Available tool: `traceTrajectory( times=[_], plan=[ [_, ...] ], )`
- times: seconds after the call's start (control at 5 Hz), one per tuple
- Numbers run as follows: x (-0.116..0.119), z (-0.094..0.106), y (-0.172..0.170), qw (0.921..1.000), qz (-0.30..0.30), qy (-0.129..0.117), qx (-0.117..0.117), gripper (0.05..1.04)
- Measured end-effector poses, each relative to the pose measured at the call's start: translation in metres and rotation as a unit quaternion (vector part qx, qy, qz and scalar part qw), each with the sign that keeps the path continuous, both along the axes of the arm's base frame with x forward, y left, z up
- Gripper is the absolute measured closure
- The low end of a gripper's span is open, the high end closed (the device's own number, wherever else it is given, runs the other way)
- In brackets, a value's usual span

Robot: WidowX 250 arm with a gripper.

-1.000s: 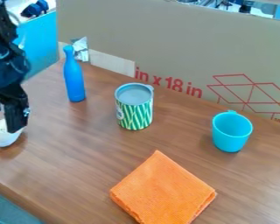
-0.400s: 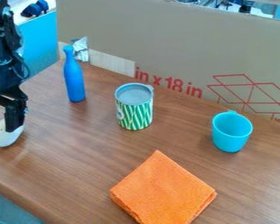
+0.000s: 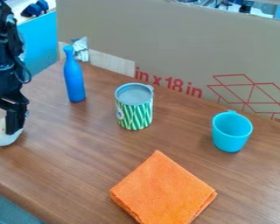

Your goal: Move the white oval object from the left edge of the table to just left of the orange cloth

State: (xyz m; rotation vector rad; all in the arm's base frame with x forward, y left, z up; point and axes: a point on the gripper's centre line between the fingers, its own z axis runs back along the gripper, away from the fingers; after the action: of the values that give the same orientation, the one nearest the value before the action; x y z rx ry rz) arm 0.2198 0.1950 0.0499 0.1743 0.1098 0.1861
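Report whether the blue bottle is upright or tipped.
Upright: the blue bottle stands on the wooden table, its narrow neck pointing up.

Likely a lab: robot arm [image 3: 2, 61]

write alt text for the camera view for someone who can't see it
A black robot gripper hangs beside a white object at the left of a wooden table. Further right stand a blue bottle, a green-striped can and a turquoise cup, with a folded orange cloth in front and cardboard behind.
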Motion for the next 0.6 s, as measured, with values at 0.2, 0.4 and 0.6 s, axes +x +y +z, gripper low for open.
traceTrajectory(
  times=[0.2, 0.4, 0.6],
  plan=[
    [-0.0054, -0.0114, -0.0036, 0.9999, 0.006, -0.009, 0.0, 0.083],
    [-0.0021, -0.014, -0.0051, 0.9996, 0.014, -0.015, 0.021, 0.135],
    [0.0, -0.016, -0.0071, 0.9995, 0.015, -0.011, 0.027, 0.382]
  ],
)
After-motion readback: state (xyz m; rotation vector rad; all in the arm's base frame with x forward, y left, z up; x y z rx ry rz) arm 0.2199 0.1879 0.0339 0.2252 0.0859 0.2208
